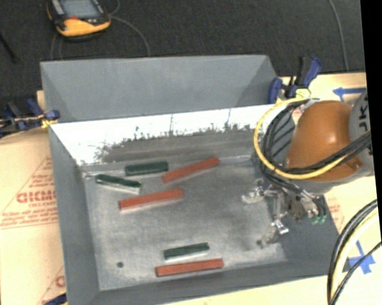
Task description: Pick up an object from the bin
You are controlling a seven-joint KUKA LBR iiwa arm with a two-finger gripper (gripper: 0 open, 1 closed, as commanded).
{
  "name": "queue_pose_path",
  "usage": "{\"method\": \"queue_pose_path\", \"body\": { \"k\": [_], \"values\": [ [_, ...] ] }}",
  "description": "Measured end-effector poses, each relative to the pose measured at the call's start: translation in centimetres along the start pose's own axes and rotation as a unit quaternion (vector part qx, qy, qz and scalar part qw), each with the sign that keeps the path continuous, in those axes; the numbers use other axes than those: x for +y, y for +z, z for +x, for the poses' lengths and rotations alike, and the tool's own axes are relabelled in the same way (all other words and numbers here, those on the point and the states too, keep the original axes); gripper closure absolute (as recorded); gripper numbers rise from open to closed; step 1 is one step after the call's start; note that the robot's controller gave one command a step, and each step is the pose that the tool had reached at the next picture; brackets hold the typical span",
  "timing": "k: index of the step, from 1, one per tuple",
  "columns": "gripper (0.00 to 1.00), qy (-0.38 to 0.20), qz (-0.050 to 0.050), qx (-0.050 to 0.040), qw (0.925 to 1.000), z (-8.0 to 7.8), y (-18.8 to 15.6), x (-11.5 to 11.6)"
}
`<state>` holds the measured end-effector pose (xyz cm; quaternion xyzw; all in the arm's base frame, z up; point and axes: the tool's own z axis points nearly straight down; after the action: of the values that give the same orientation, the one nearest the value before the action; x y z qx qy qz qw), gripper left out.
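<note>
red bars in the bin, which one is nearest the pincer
The red bar at the bottom edge of the bin, just below a green bar; the other two red bars lie higher up, farther from the pincer.

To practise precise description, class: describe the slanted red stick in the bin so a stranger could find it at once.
Find the far wall of the grey bin. Just in front of it, right of a level green stick, lies the red stick. Unlike the mid-floor red stick and the front red stick, it slants clearly, right end toward that wall.
</note>
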<state>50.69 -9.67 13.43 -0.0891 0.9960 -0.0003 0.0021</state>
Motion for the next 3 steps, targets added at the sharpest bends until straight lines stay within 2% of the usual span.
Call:
{"method": "queue_pose_path", "body": {
  "k": [1, 2, 3],
  "values": [
    [0.00, 0.074, -0.001, 0.0020, 0.9972, -3.9, 0.4, 0.8],
    [0.00, -0.032, 0.000, -0.0005, 0.9995, -6.9, 0.8, 4.1],
    [0.00, 0.026, 0.000, -0.0003, 0.9997, -4.4, 3.8, 5.5]
  ]
}}
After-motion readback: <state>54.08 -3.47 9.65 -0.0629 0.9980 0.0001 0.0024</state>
